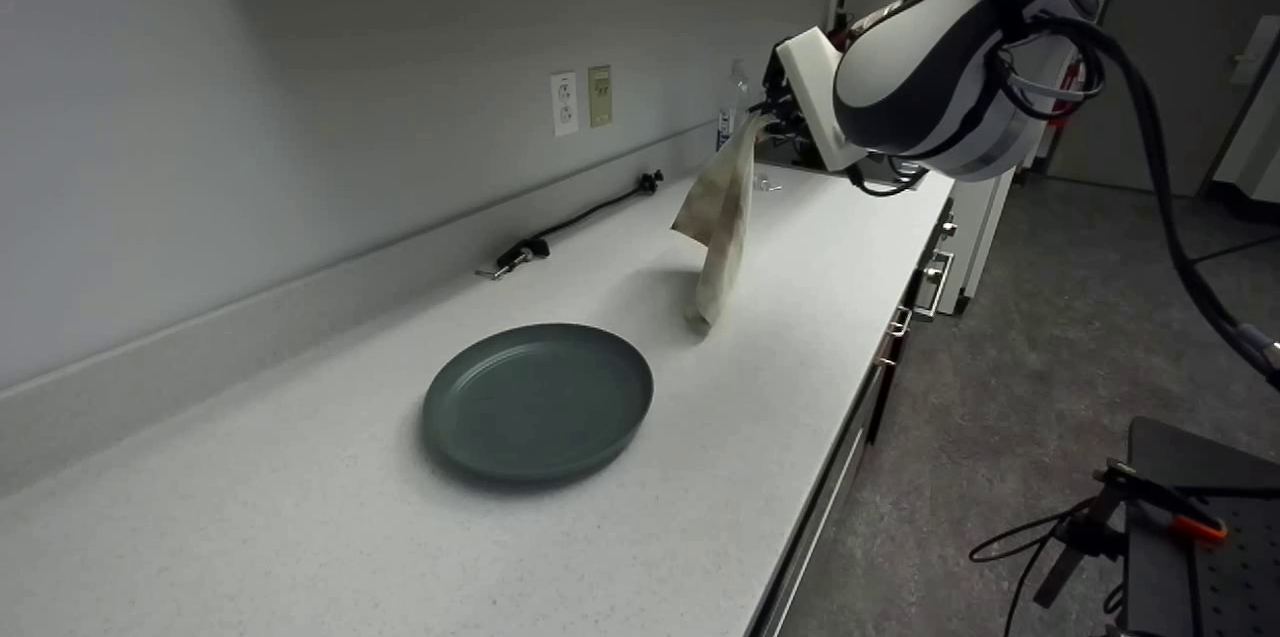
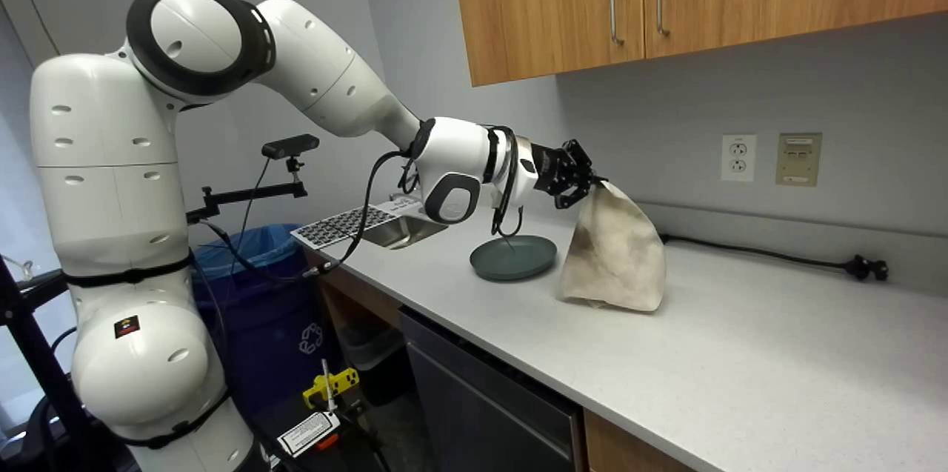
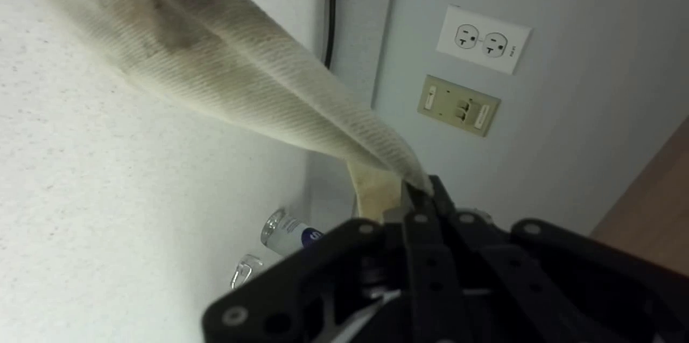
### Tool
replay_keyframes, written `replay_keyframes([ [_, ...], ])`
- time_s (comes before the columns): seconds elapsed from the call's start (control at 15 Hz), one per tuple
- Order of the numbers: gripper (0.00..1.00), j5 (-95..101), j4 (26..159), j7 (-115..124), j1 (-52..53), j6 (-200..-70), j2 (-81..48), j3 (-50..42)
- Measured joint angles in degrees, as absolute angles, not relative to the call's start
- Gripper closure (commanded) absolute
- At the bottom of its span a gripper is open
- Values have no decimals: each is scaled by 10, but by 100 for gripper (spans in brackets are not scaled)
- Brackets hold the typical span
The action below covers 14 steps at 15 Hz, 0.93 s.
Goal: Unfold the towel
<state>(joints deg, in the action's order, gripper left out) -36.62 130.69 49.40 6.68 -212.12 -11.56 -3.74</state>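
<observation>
The towel (image 1: 728,207) hangs in loose folds, a beige cloth with dark smudges. Its upper corner is pinched between the fingertips of my gripper (image 2: 598,180), which is shut on it above the counter. Broad and nearly flat, the towel (image 2: 613,250) faces the camera in an exterior view. Whether its lower edge touches the counter I cannot tell. In the wrist view the towel (image 3: 237,63) runs from my gripper (image 3: 428,188) to the upper left, with another fold showing behind the fingers.
A dark green round plate (image 1: 540,402) lies on the counter near the towel. Along the wall runs a black cable (image 2: 763,250). A clear bottle (image 3: 286,232) stands near the wall. Wooden cabinets (image 2: 548,5) hang above, and a sink (image 2: 404,233) is set in the counter.
</observation>
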Motion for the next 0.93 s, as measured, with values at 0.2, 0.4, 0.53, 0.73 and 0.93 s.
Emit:
replay_keyframes([
  [0.2,100,-366,1308,493,62,-2139,-115,-25],
  [0.4,100,-378,1310,481,63,-2140,-115,-22],
  [0.53,100,-396,1314,461,66,-2137,-115,-23],
  [0.73,100,-401,1321,438,63,-2137,-115,-18],
  [0.93,100,-392,1322,415,62,-2137,-112,-10],
])
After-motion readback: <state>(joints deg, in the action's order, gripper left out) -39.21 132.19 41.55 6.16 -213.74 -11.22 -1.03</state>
